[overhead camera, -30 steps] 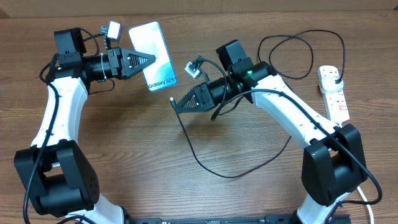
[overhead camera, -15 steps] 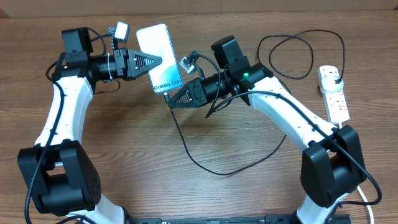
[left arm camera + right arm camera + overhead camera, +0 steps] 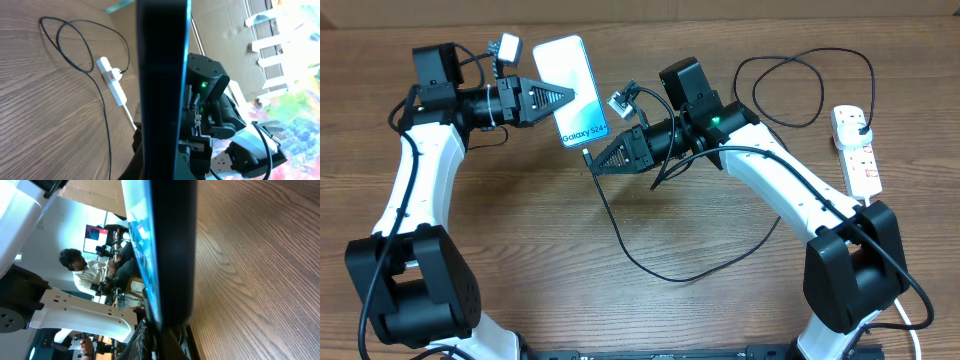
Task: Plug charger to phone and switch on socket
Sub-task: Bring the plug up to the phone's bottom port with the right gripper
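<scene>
Overhead: left gripper [image 3: 564,97] clamps phone [image 3: 570,68], raised near far edge, left of centre. Right gripper [image 3: 593,165] pinches charger [image 3: 621,237] tip beside phone's near end. Phone rigid, slick, fragile: hold by side edges. Charger limp: grip close behind tip. Socket [image 3: 857,152] by right edge.

Charger tip [image 3: 587,157] too small

My left fingers [image 3: 546,97] held the phone [image 3: 572,90] over the back left of the worktop [image 3: 520,250]. Just right of its near end, my right fingers [image 3: 620,155] held the charger [image 3: 675,281], which looped forward. The socket [image 3: 857,150] lay far right.
</scene>
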